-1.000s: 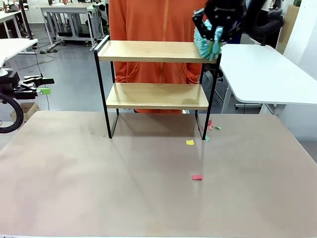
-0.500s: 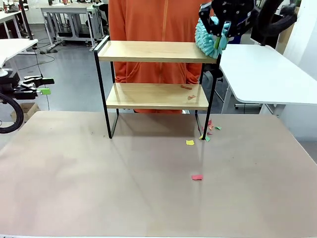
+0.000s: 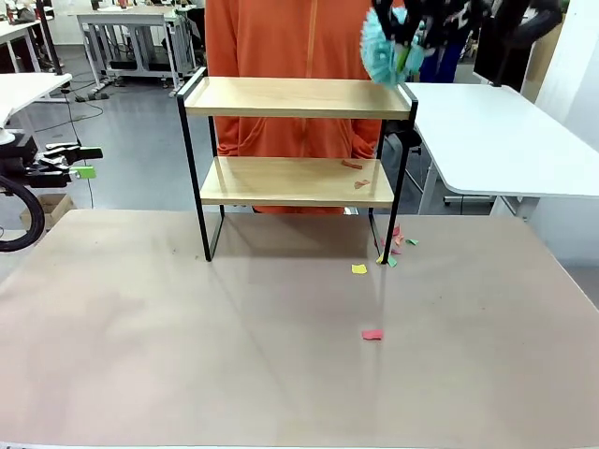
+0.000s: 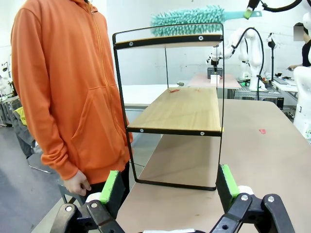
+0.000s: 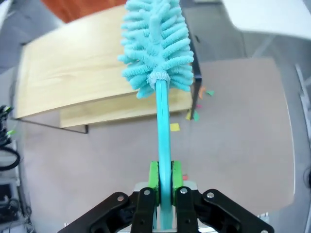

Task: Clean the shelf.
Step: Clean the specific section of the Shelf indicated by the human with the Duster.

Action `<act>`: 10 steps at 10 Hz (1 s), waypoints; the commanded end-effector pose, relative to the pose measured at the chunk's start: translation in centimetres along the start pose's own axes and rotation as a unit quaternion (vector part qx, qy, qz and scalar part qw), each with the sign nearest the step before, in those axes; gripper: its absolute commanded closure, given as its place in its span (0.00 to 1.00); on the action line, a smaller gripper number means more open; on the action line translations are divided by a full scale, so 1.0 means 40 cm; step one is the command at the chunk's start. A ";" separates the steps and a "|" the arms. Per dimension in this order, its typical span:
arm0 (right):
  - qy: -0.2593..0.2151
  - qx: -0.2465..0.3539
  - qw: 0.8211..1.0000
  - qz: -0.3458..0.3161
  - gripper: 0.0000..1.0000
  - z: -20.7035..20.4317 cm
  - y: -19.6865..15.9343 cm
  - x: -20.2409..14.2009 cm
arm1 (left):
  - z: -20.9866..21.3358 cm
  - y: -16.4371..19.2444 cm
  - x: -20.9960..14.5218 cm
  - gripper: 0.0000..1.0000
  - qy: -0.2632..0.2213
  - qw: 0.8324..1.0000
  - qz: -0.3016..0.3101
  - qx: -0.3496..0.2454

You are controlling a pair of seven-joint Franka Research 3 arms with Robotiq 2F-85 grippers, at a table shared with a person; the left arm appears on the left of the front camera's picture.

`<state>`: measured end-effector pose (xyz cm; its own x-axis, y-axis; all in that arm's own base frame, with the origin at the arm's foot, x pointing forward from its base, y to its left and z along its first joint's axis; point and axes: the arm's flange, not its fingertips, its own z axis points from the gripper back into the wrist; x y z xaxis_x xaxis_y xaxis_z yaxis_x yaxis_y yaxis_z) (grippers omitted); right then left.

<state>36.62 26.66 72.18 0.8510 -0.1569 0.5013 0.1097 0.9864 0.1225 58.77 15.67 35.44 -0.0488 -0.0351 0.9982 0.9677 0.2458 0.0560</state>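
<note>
Two boards on one shelf [image 3: 295, 96]; right pincer [image 5: 165, 177] clamps one teal duster [image 5: 155, 48]; left pincer [image 4: 168, 184] gapes wide.

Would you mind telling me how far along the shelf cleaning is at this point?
On the shelf, the top board looks bare. In hand: the right claw is shut on the teal duster, held above that board's right end. Remaining: a few scraps on the lower board, toward its right end, and the paper bits lying on the table.

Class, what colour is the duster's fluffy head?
Turquoise; the duster head shows best in the right wrist view.
</note>
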 end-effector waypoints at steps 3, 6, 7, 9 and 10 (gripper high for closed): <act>0.043 0.156 0.971 0.175 0.87 0.040 -0.092 -0.054 | -0.001 -0.005 0.008 0.00 0.000 1.000 -0.006 0.004; 0.130 0.190 0.918 0.323 0.87 0.034 -0.094 -0.149 | -0.001 -0.005 0.008 0.00 0.000 1.000 -0.006 0.004; 0.147 0.191 0.897 0.371 0.87 0.025 -0.104 -0.190 | -0.001 -0.005 0.008 0.00 0.000 1.000 -0.006 0.004; 0.178 0.150 0.868 0.439 0.87 -0.010 -0.134 -0.268 | -0.001 -0.005 0.008 0.00 0.000 1.000 -0.006 0.004; 0.200 0.137 0.853 0.463 0.87 -0.041 -0.163 -0.304 | -0.001 -0.005 0.008 0.00 0.000 1.000 -0.006 0.004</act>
<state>26.78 23.71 65.08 0.6682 0.7225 0.1775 -0.7434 0.6578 0.1212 58.77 15.67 35.44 -0.0489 -0.0351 0.9982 0.9677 0.2458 0.0561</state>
